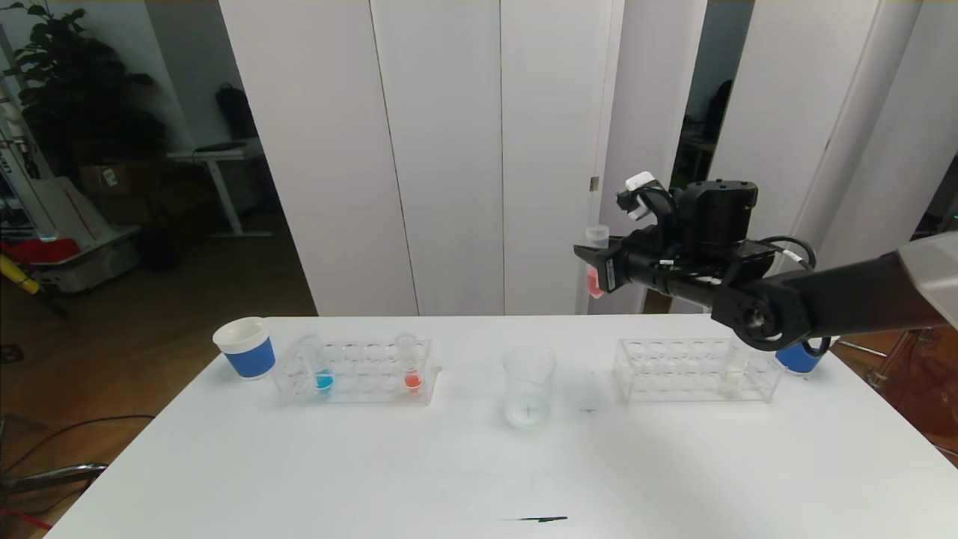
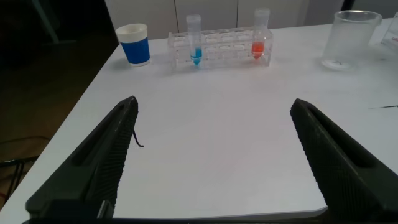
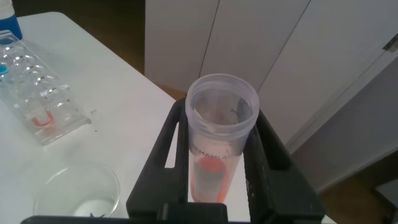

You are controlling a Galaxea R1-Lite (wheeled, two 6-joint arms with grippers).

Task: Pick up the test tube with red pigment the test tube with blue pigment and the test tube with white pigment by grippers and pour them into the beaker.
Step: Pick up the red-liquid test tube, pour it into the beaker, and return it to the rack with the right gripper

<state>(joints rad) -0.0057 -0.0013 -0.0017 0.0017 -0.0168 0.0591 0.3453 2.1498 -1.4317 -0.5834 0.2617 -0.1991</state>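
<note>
My right gripper is shut on the test tube with red pigment, held upright high above the table, to the right of the beaker. In the right wrist view the tube stands between the black fingers, with the beaker far below. The test tube with blue pigment and another red tube stand in the left rack. The test tube with white pigment stands in the right rack. My left gripper hangs open over bare table near the front edge.
A blue-banded paper cup stands left of the left rack, and another sits behind my right arm. A small dark mark lies near the table's front edge. White panels close off the back.
</note>
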